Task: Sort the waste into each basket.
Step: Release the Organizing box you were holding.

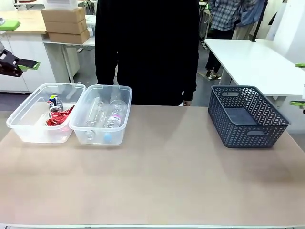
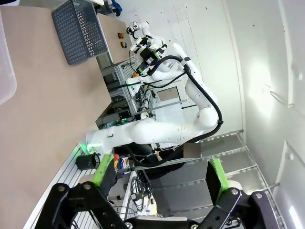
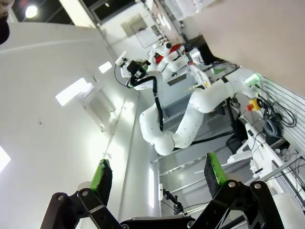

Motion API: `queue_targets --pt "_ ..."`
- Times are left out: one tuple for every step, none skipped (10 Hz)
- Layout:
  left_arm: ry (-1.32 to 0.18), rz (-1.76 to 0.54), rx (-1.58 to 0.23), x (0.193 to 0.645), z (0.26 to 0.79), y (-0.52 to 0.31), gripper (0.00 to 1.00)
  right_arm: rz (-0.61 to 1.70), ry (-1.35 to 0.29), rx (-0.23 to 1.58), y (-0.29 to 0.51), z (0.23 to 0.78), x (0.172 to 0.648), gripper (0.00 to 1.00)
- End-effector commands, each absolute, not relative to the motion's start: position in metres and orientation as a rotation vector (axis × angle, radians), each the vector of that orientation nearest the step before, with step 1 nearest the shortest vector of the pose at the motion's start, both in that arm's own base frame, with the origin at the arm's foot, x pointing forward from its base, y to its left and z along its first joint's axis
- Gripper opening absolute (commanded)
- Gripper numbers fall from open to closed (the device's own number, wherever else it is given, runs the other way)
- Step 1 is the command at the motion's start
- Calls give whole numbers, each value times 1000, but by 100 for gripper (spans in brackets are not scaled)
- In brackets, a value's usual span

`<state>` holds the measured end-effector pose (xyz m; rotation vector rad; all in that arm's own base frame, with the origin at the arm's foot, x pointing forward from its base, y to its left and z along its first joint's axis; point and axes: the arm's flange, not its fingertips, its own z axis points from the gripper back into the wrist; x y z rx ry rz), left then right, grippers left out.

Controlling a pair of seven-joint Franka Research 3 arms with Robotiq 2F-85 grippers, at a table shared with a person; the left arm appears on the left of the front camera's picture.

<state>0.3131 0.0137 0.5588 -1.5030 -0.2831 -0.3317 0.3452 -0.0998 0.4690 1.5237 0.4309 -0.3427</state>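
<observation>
- While both arms sit raised off the counter (image 1: 157, 181), the left pincer (image 2: 159, 174) is released, green pads wide apart, nothing between them.
- Right pincer (image 3: 157, 174) also released, empty; it faces a white wall and the other arm.
- Two clear baskets side by side at far left, rims touching or nearly so, hard to tell.
- Left basket (image 1: 21, 121) holds red foil wrappers (image 1: 59, 117) and a small printed can (image 1: 54, 101).
- Right basket (image 1: 121, 119) holds clear bottles (image 1: 112, 114), lying down.
- Dark blue-grey lattice basket (image 1: 248, 117) far right, well apart from the tubs.
- Person in black (image 1: 147, 47) stands at the far edge, middle.
</observation>
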Motion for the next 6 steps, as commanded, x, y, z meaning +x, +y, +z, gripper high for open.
queue_targets --pt "-294 -344 -1528 313 561 12 100 -334 423 1514 -101 468 344 100" --pt "-294 -344 -1528 313 561 12 100 -334 423 1514 -101 468 344 100" --pt "-294 -344 -1528 313 561 12 100 -334 423 1514 -101 468 344 100" --pt "-294 -344 -1528 313 561 12 100 -334 423 1514 -101 468 344 100" --pt "-294 -344 -1528 313 561 12 100 -334 423 1514 -101 468 344 100" --pt "-294 -344 -1528 313 561 12 100 -334 423 1514 -101 468 344 100"
